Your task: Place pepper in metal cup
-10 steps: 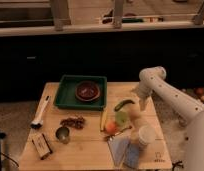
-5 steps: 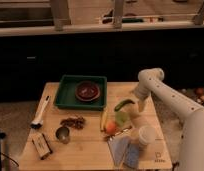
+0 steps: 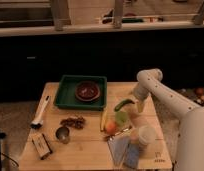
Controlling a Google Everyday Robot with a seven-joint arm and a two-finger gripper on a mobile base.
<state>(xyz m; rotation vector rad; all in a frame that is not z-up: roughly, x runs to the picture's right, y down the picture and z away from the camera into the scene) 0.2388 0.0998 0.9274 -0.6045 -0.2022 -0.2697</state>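
Note:
The pepper (image 3: 122, 105) is slim, curved and dark green. It lies on the wooden table right of the green tray. My gripper (image 3: 134, 104) is at the pepper's right end, close to it or touching it; I cannot tell which. The white arm comes in from the right. The metal cup (image 3: 62, 134) is small, silvery, with a dark inside. It stands upright near the table's front left, far from the gripper.
A green tray (image 3: 65, 95) holds a dark red bowl (image 3: 88, 91). A banana (image 3: 103, 120), a pale green lump (image 3: 121, 118) and an orange fruit (image 3: 111, 127) lie below the pepper. A whitish cup (image 3: 145, 135), a blue bag (image 3: 124, 149), a brush (image 3: 41, 111) and a small box (image 3: 42, 145) are also there.
The arm has come a little down and left, bringing the gripper closer to the pepper. The pepper and the other things have not moved.

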